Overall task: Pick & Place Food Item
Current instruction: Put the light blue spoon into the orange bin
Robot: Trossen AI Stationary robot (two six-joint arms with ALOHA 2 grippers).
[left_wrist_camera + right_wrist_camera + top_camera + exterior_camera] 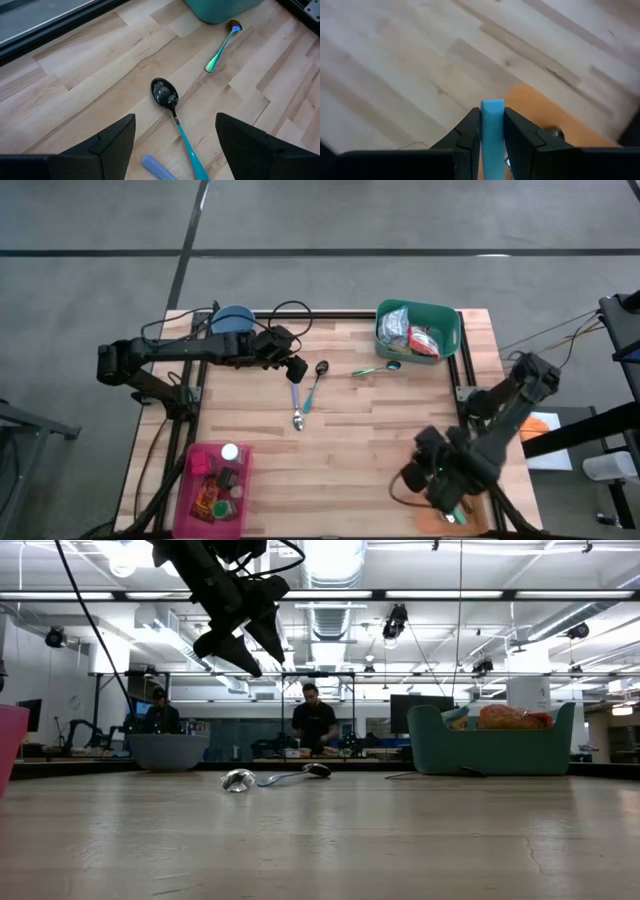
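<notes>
My right gripper [450, 510] hangs over the table's near right corner, shut on a flat blue handle [492, 112] above an orange patch [535, 107]. What the handle belongs to is hidden by the fingers. My left gripper [295, 368] hangs open above the table's middle left, over a blue-handled spoon [297, 405] and a black spoon with a teal handle [170, 100]; both lie flat on the wood. A green iridescent spoon [377, 368] lies beside the teal bin [448, 340], which holds food packets [410, 332]. My right gripper pinches the blue handle between its two fingers, and the handle's squared end [492, 106] sticks out a little past the fingertips. The fingers slant steeply down. The rest of the thing is hidden behind the gripper, so its hang cannot be told.
A pink bin [185, 500] with small items stands at the near left corner. A blue bowl [233, 318] sits at the far left edge. Bare wood lies between the spoons and my right arm. People sit at desks [313, 720] in the room beyond the table.
</notes>
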